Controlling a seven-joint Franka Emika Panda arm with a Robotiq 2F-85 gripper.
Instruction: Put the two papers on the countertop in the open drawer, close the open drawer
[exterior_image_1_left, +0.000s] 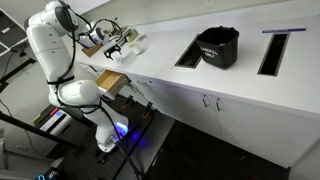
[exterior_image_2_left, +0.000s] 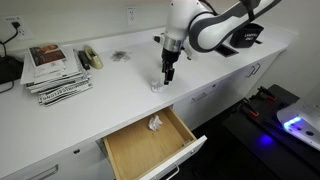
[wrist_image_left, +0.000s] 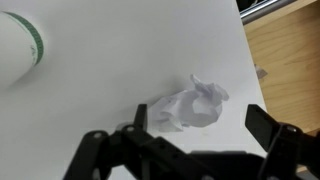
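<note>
Loose paper: a crumpled white ball (wrist_image_left: 195, 103) lies on the countertop (exterior_image_2_left: 110, 95), just behind the open drawer (exterior_image_2_left: 135, 150).
Stowed paper: a second crumpled ball (exterior_image_2_left: 155, 124) sits inside the drawer, against its back wall; half the stowing appears done.
Drawer: it stands pulled out, judged ready to receive the loose ball.
Gripper (exterior_image_2_left: 167, 74): the fingers are apart and hover above the loose ball without clamping it, judged positioned for a pinch.
Arm (exterior_image_2_left: 200, 25): it reaches over the countertop behind the drawer, wrist pointing straight down.
</note>
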